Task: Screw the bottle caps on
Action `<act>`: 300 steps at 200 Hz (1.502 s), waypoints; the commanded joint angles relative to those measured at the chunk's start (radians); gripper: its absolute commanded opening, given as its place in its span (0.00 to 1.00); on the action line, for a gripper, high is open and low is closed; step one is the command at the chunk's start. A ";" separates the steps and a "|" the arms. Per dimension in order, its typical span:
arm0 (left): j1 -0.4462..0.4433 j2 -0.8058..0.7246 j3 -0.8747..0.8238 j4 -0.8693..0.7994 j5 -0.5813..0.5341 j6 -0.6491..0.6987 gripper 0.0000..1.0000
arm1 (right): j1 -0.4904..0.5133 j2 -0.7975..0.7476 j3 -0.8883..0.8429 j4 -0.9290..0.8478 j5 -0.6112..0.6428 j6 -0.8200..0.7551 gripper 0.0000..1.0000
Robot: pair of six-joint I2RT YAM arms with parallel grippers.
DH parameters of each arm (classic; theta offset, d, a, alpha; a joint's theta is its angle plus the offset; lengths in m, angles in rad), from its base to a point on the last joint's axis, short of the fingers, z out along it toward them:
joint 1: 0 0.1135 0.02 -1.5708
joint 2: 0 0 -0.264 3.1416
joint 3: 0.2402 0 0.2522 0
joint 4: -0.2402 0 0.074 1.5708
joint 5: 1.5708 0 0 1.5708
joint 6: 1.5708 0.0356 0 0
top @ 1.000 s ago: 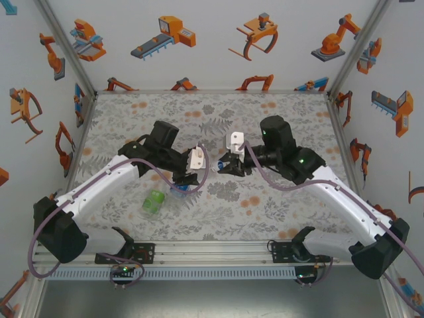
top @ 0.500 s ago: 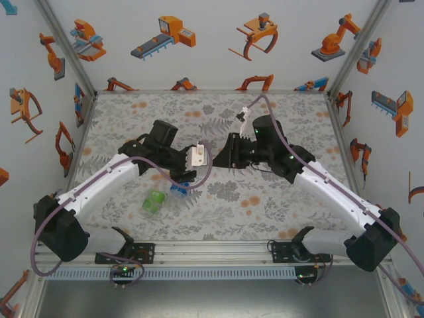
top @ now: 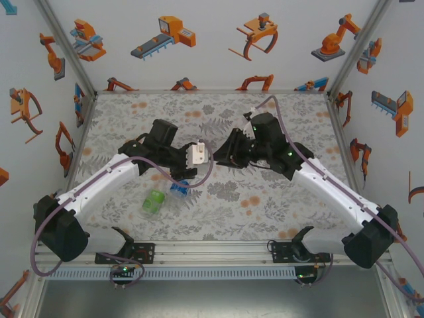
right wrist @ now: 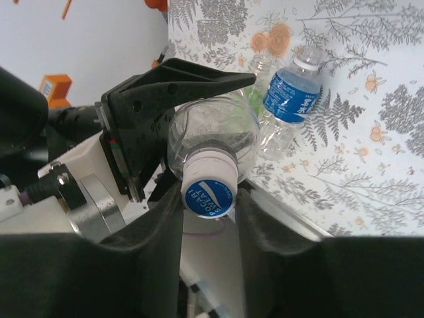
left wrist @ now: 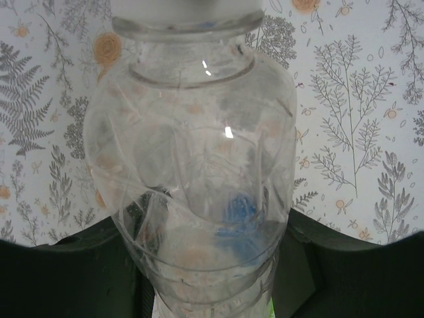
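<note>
**Item:** clear bottle [left wrist: 192, 165], held above the worktop [top: 265, 199] at centre of the overhead view, clamped in the closed left hand [left wrist: 212, 271].
**Cap** [right wrist: 209, 184]**:** blue-topped, on the bottle's neck, lower centre of the right wrist view.
**Right hand** [right wrist: 209, 199]**:** flanks the cap; whether it grips cannot be told.
**Hazards:** cross-threading if the cap sits tilted; slipping on the cap; the thin bottle twisting or buckling in the clamp.
</note>
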State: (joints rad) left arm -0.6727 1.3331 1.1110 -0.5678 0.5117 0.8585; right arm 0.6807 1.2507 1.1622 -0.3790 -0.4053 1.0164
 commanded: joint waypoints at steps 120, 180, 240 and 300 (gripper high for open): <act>-0.034 -0.029 0.007 0.011 0.124 0.048 0.00 | -0.020 -0.096 0.159 -0.153 -0.310 -1.461 0.54; -0.042 -0.033 0.005 0.007 0.130 0.052 0.00 | -0.001 -0.078 0.110 -0.149 -0.415 -1.690 0.48; -0.044 -0.038 0.005 0.006 0.143 0.057 0.00 | 0.008 -0.068 0.072 -0.128 -0.378 -1.690 0.44; -0.046 -0.036 0.004 0.004 0.147 0.056 0.00 | 0.013 -0.071 0.054 -0.096 -0.366 -1.686 0.39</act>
State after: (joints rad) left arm -0.7139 1.3159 1.1110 -0.5537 0.6216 0.8951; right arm 0.6853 1.1782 1.2255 -0.5167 -0.7670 -0.6495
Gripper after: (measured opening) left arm 0.519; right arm 0.408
